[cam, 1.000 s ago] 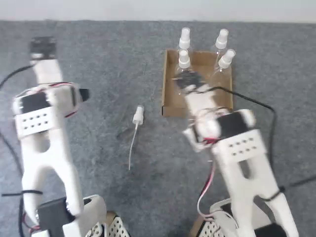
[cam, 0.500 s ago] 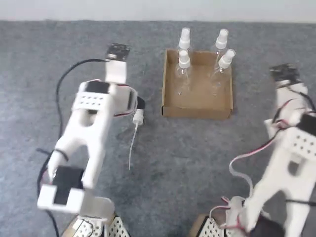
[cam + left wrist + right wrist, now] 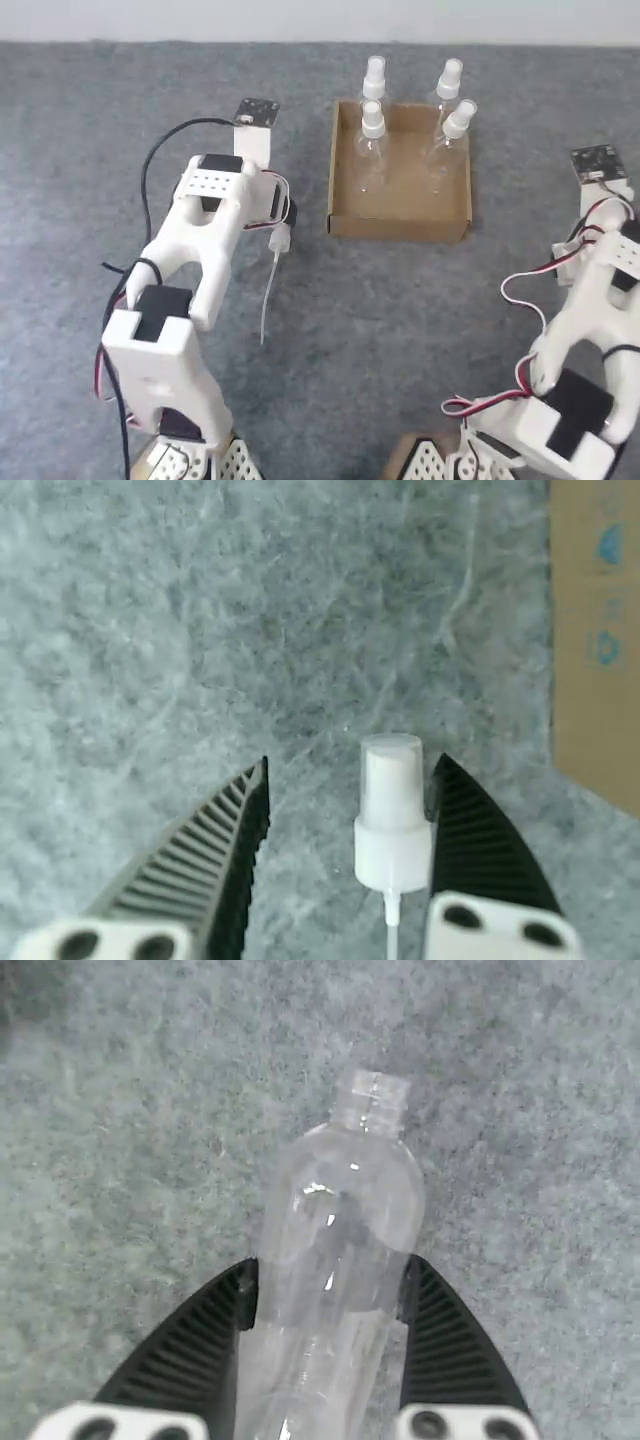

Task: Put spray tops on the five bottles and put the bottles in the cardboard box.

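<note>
Left gripper (image 3: pixel 350 764) spread; right gripper (image 3: pixel 330 1263) clamped.
White plastic spray top (image 3: pixel 392 810) lies between the left jaws; clear uncapped plastic bottle (image 3: pixel 345 1200) in the right.

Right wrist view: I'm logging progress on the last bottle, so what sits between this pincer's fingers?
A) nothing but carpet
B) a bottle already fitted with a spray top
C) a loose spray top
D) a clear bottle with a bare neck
D: the clear bottle sits between the fingers of the right pincer, which touch it on both sides, and its threaded neck is bare.
</note>
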